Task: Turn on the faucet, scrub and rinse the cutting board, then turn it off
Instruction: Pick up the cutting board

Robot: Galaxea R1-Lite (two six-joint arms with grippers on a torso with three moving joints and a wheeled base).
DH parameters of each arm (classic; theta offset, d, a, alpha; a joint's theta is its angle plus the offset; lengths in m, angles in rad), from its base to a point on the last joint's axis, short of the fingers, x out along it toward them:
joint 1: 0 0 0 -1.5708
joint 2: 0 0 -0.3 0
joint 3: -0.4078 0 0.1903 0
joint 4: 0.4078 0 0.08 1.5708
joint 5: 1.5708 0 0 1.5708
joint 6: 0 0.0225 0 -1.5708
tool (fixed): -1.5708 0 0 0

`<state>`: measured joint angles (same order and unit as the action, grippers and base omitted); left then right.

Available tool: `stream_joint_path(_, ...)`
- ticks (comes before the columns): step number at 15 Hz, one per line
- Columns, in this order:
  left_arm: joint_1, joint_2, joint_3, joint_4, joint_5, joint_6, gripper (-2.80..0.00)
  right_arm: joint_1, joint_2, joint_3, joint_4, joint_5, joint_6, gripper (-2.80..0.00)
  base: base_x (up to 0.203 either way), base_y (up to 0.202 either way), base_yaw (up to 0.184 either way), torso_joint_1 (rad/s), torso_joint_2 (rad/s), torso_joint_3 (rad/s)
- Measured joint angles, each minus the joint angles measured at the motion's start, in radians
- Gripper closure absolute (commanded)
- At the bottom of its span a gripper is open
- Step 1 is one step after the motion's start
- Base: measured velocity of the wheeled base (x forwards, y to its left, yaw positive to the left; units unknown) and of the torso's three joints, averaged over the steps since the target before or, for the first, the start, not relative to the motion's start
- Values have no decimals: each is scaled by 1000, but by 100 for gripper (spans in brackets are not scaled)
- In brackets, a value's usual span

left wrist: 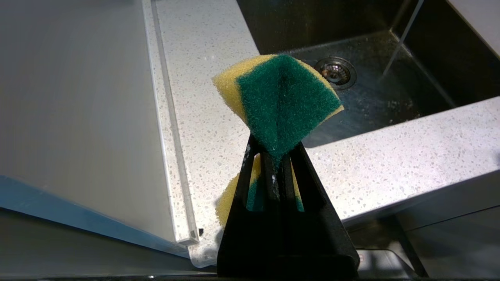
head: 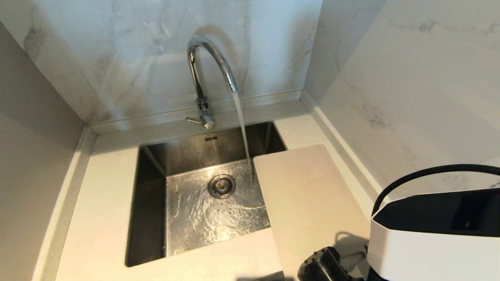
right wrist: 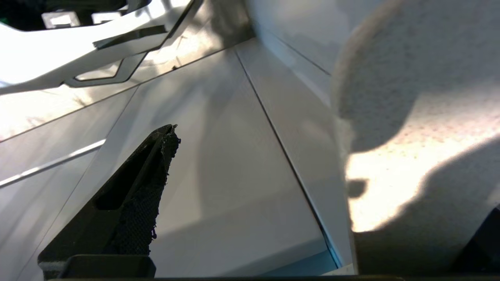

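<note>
From my head camera I see the faucet (head: 207, 78) running: a stream falls from its arched spout into the steel sink (head: 152, 183), landing just beside the drain (head: 221, 185) and rippling across the wet floor of the basin. The cutting board (head: 308, 203) lies flat on the counter (head: 97, 218) to the right of the sink, its left edge overhanging the basin a little, close to where the water lands. That view shows nothing of either set of fingers; only the white and black bulk of my right arm (head: 433, 230) fills the lower right corner, partly over the near end of the board. My left wrist camera gives what the head cannot: my left gripper (left wrist: 278, 156) is pressed together on a yellow sponge (left wrist: 279, 101) with a green scouring face, which is folded in the pinch and fans out above the tips. It is held up above the counter, with the sink and its drain beyond and the thin line of falling water at the far side. My right wrist camera shows one black finger (right wrist: 129, 203) with a frayed pad and, well apart from it, a pale rounded surface that I take for the board's edge close to the lens; I see nothing between them, so my right gripper is spread wide and empty.
</note>
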<state>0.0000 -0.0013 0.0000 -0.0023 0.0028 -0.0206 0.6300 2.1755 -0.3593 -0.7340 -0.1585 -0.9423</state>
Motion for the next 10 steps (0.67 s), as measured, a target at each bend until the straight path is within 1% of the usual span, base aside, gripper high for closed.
stream_joint_path(1,0,0,0,0,0,0,0,0,5,3,-4,-1,-1,0,0,0,0,0,0,0)
stream_joint_path(10,0,0,0,0,0,0,0,0,11,4,-4,2,-5,0,0,0,0,0,0,0)
